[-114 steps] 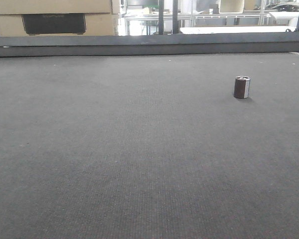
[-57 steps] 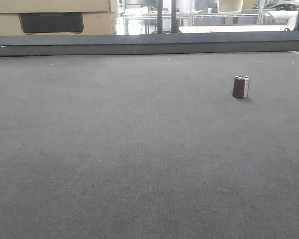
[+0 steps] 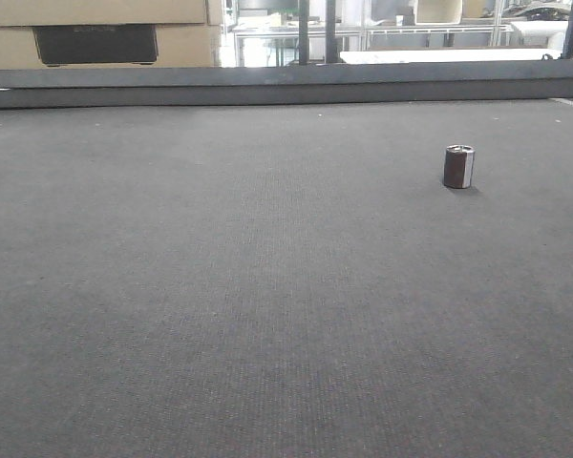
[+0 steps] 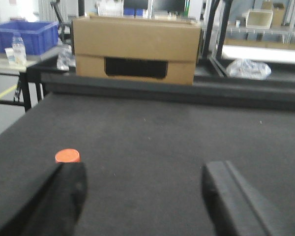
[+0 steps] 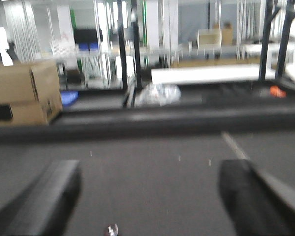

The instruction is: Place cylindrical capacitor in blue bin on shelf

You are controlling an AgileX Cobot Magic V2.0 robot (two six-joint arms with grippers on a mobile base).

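Cylindrical capacitor (image 3: pixel 458 166) slightly further left than before, upright; left gripper (image 4: pixel 142 194), right gripper (image 5: pixel 147 196) agape, empty; box (image 3: pixel 95 13) print illegible.

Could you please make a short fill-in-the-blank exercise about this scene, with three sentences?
1. The cylindrical capacitor stands ___ on the dark mat.
2. The small cylinder near the left gripper is ___ in colour.
3. The left gripper and the right gripper are both ___, holding nothing.
Missing words: upright, orange, open.
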